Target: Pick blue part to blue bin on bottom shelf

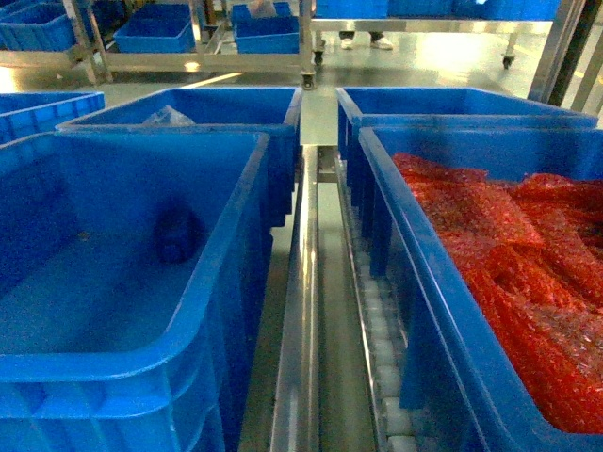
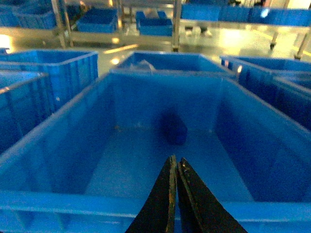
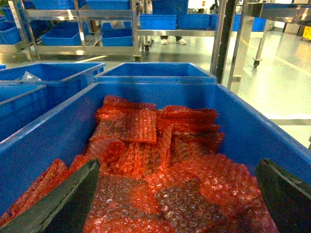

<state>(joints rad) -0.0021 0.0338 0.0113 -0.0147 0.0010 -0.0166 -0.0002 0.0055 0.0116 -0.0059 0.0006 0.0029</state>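
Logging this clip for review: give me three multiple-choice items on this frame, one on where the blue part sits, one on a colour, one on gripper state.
1. Where is the blue part?
A. Inside the blue bin
B. On the rollers
C. In the right gripper

2. What colour are the bubble-wrap bags in the neighbouring crate?
A. Green
B. Red
C. White

3. How are the left gripper's fingers?
A. Wide apart
B. Clamped on the part
C. Closed together, empty

Answers: 1 A, it lies on the bin's floor near the far wall; 2 B, red in head and right wrist views; 3 C, the tips meet short of the part.
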